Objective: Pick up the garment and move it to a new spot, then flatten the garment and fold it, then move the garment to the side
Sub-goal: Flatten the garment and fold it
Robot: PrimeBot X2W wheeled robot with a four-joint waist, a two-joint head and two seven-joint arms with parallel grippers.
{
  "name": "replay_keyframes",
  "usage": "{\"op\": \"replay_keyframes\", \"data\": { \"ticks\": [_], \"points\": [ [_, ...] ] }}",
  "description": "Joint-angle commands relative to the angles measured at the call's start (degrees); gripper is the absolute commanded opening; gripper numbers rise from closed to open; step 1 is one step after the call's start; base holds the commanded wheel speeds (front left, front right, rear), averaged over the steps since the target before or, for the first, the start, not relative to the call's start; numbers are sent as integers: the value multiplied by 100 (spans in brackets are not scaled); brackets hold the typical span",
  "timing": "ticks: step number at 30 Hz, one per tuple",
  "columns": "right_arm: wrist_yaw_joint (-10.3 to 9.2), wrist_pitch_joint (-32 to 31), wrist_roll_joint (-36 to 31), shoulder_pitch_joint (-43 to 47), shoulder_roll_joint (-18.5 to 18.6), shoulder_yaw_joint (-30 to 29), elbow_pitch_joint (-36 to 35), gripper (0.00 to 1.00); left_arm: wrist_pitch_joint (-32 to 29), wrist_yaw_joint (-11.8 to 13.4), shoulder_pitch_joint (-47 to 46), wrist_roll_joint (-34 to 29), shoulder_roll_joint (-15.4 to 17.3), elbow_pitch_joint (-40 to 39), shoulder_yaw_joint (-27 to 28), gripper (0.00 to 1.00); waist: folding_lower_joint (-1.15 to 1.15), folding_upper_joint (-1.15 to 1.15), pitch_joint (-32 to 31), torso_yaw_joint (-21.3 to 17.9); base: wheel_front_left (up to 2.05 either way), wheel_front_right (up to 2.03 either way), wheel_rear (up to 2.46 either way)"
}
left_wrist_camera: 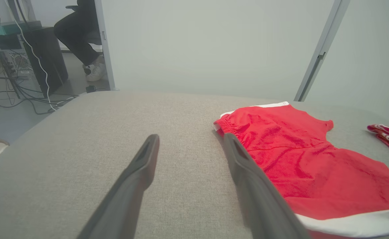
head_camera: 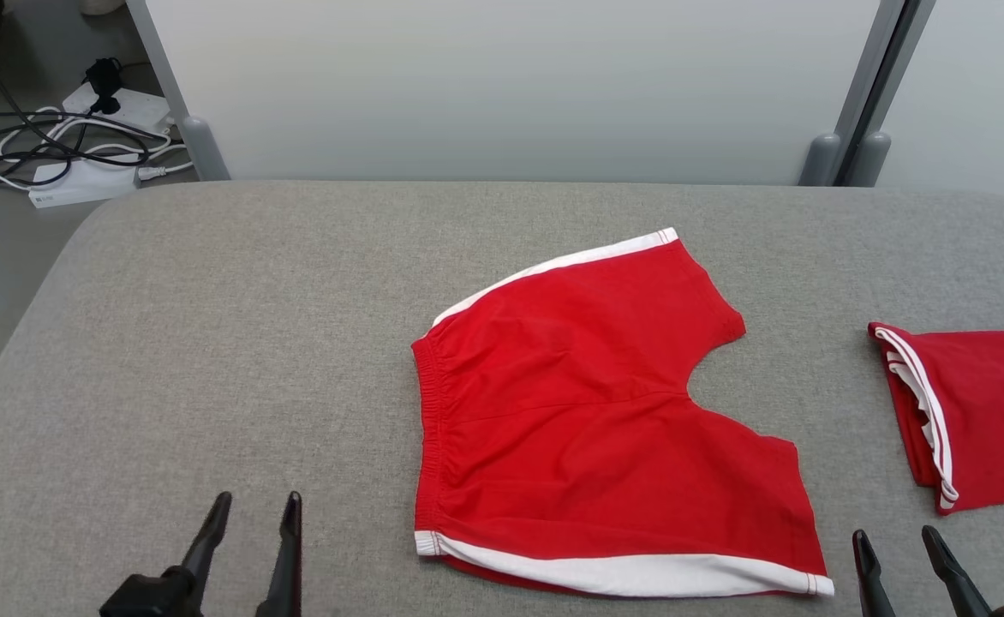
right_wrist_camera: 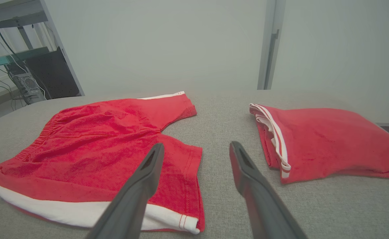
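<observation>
The garment (head_camera: 588, 403), red shorts with white side stripes, lies spread flat on the grey table (head_camera: 236, 343), waistband to the left and leg openings to the right. It also appears in the left wrist view (left_wrist_camera: 300, 156) and the right wrist view (right_wrist_camera: 108, 149). My left gripper (head_camera: 258, 510) stands open near the front edge, left of the waistband, holding nothing. At the lower right my right gripper (head_camera: 896, 542) is open too, just off the near leg's hem. Both wrist views show the spread fingers (left_wrist_camera: 144, 166) (right_wrist_camera: 247, 172) with nothing between them.
A second red garment (head_camera: 965, 411), folded, lies at the table's right edge (right_wrist_camera: 320, 142). Beyond the table stands a pale partition (head_camera: 510, 86). Cables and a power strip (head_camera: 82, 146) lie on the floor at far left. A seated person's legs (left_wrist_camera: 78, 36) show past the partition.
</observation>
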State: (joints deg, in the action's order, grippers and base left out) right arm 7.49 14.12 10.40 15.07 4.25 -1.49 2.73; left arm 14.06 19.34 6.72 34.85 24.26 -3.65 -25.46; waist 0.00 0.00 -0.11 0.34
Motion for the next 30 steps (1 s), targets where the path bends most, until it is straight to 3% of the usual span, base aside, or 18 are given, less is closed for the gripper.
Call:
{"op": "replay_keyframes", "data": {
  "ticks": [1,10,19,27,28,29,30],
  "points": [
    [0,41,54,-271,138,114,-109,100,7,-68,-350,-1,52,-72,158,100,0,0,30,12,0,0,0],
    [0,-82,346,-506,110,339,575,100,-166,-800,-886,25,-403,727,-612,100,0,0,466,-40,0,0,0],
    [0,13,547,-891,71,612,1309,100,-108,-1376,-1395,124,-695,1770,-856,100,0,0,981,-193,0,0,0],
    [0,67,634,-1049,84,784,1588,100,-46,-1563,-1573,138,-864,2151,-945,100,0,0,1106,-246,0,0,0],
    [0,69,642,-1058,90,815,1612,90,-41,-1574,-1571,158,-878,2185,-939,100,0,0,1100,-255,0,0,0],
    [0,72,652,-1062,96,835,1630,49,-58,-1591,-1563,184,-889,2227,-946,100,0,0,1097,-257,0,0,0],
    [0,74,667,-1064,98,845,1643,38,-66,-1619,-1564,197,-893,2256,-961,100,0,0,1094,-255,0,0,0]
  ]
}}
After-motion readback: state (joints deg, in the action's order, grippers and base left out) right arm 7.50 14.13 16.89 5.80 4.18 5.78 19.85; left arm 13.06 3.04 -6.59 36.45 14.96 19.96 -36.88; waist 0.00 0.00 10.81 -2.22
